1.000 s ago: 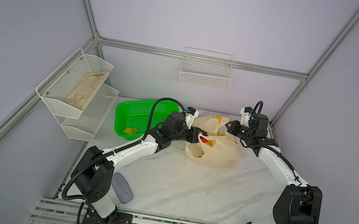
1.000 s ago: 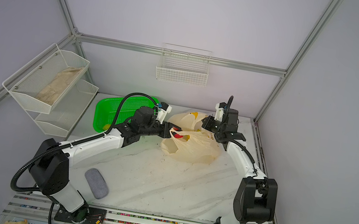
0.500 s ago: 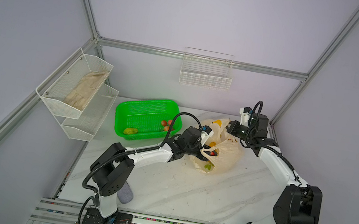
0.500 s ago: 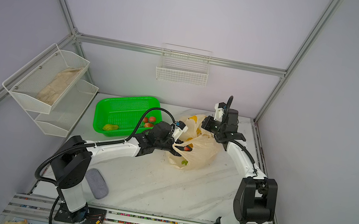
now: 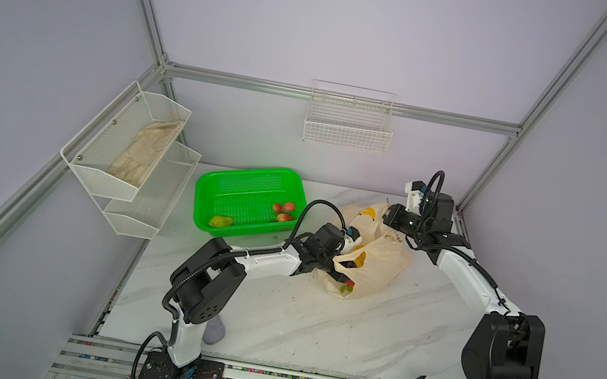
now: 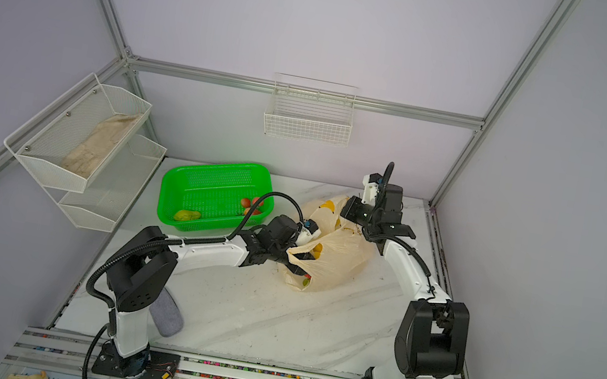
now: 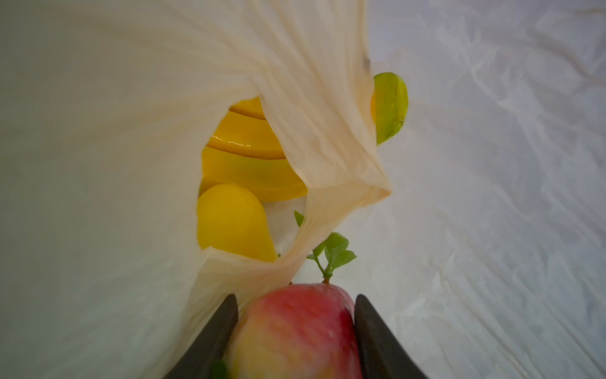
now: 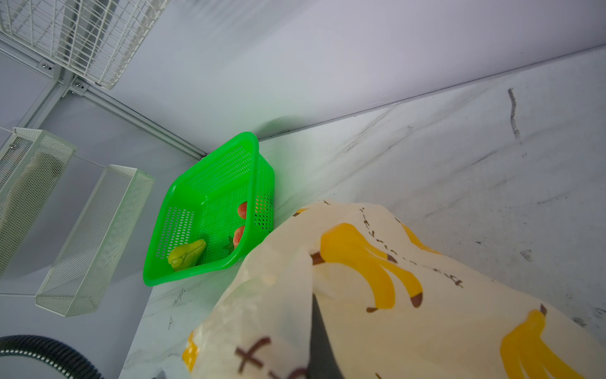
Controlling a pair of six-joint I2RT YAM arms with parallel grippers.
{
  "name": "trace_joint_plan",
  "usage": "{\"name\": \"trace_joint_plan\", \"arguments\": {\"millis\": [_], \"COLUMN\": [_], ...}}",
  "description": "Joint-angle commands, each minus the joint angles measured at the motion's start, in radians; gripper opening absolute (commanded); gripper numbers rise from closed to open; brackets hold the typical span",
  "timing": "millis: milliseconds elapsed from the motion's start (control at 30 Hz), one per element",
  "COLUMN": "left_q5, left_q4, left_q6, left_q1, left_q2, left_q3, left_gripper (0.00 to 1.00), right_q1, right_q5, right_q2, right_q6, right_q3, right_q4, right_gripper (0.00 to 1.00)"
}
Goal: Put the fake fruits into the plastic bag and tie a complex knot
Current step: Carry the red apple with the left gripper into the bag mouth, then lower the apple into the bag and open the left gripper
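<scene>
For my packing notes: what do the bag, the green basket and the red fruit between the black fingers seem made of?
Plastic bag: thin translucent film, slightly glossy; it wrinkles and light passes through. Green basket: rigid moulded plastic, glossy, perforated walls. Red fruit: probably painted plastic or foam; smooth, faint sheen.

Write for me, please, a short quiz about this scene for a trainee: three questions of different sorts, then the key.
1. True or false: the left gripper is empty.
2. Where does the yellow-green fruit lie? A) in the green basket B) on the wire wall shelf C) on the tabletop
3. Fill the gap: the right gripper is shut on the ____.
Key: 1 false, it holds a red-yellow fruit. 2 A. 3 plastic bag.
</scene>
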Motion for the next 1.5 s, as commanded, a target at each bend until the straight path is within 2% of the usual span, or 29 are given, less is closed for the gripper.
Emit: {"name": "trace_joint_plan", "arguments": {"millis": [0, 200, 467, 633, 867, 1033, 1100, 1233, 1333, 1467], "left_q5": [-0.072, -0.067, -0.081, -0.085, -0.097, -0.238, -0.258, -0.180, -0.132, -0.129], "left_q4": [-0.009, -0.002, 0.010, -0.006, -0.006, -0.063, -0.123, -0.152, -0.159, -0.169], "left_q6": [0.062, 0.074, 0.082, 0.078, 0.060, -0.019, -0.072, -0.176, -0.220, -0.234], "left_q1": [-0.006, -0.011, -0.012, -0.010, -0.001, 0.009, 0.009, 0.009, 0.006, -0.006], "left_q2": [0.029, 0.069, 0.022, -0.038, -0.178, -0.297, -0.315, -0.295, -0.260, -0.236], "left_q3": [0.099, 0.146, 0.114, 0.087, -0.003, -0.109, -0.131, -0.146, -0.134, -0.130], "left_gripper": [0.44, 0.48, 0.71, 0.78, 0.79, 0.79, 0.80, 0.79, 0.75, 0.68], "right_q1": [0.000, 0.000, 0.001, 0.000, 0.000, -0.001, -0.001, 0.000, 0.000, -0.001], "right_q5": [0.010, 0.017, 0.024, 0.026, 0.030, 0.029, 0.030, 0.024, 0.017, 0.021], "right_q2": [-0.015, -0.016, -0.010, -0.006, -0.014, -0.015, -0.014, -0.008, -0.005, -0.012], "right_q6": [-0.003, -0.002, -0.009, -0.010, -0.015, -0.014, -0.014, -0.015, -0.015, -0.015], "right_q3": [0.002, 0.003, -0.002, -0.002, -0.010, -0.015, -0.016, -0.021, -0.022, -0.024], "right_q4": [0.011, 0.004, 0.003, 0.003, 0.001, 0.003, 0.004, 0.013, 0.017, 0.012], "right_gripper": [0.00, 0.00, 0.00, 0.00, 0.00, 0.00, 0.00, 0.00, 0.00, 0.00]}}
